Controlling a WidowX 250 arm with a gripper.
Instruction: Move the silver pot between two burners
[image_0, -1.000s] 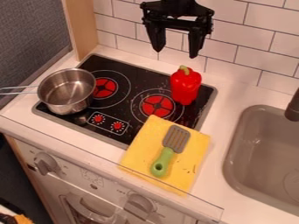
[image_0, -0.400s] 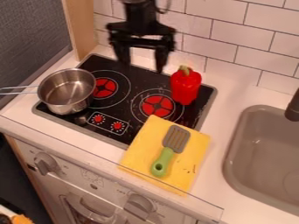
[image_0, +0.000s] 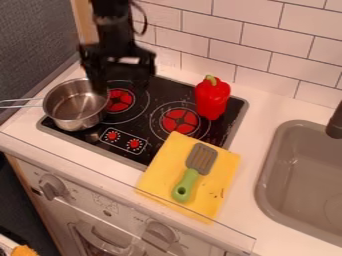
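Black gripper is hanging with fingers spread, grasping nothing, at upper left of the frame; the silver pot is sitting just to its lower left.

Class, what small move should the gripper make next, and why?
Probably ease the gripper down and slightly left in the picture, toward the silver pot. Its fingers look parted and empty, and the pot sits left of the left burner's red centre, not between it and the right burner.
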